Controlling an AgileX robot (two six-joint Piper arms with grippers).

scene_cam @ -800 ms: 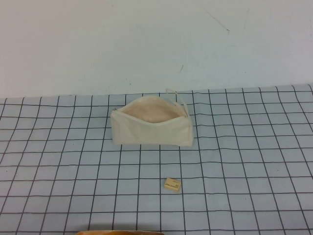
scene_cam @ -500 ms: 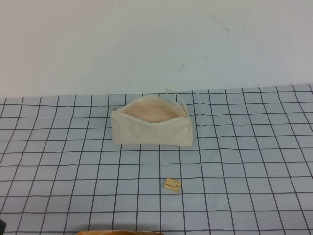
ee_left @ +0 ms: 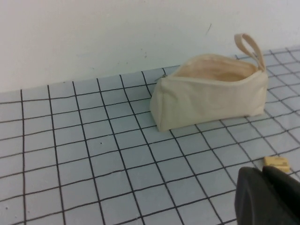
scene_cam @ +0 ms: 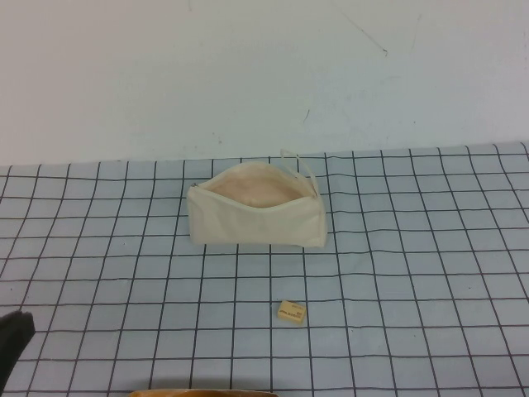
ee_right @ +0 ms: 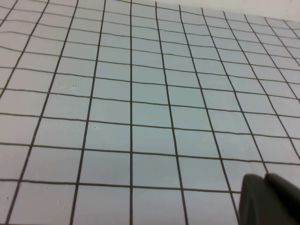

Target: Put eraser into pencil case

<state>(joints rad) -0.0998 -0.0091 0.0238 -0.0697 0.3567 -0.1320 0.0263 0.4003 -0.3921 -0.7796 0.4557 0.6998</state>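
Observation:
The eraser [scene_cam: 291,311], a small tan block with dark print, lies on the grid cloth in front of the pencil case [scene_cam: 256,217]. The case is a cream pouch standing with its mouth open upward, pinkish lining showing and a cord loop at its right end. My left gripper [scene_cam: 15,335] shows at the lower left edge, far left of the eraser. In the left wrist view its fingers [ee_left: 263,176] are together with nothing between them, with the eraser [ee_left: 276,163] just beyond them and the case [ee_left: 211,91] farther off. My right gripper [ee_right: 265,180] is shut over bare cloth and is out of the high view.
The blue-grey grid cloth [scene_cam: 413,273] covers the table up to a white wall [scene_cam: 248,74] behind the case. A thin brown curved edge [scene_cam: 202,393] shows at the bottom middle of the high view.
My left gripper has come into the high view at the lower left edge. The eraser and the pencil case have not moved.

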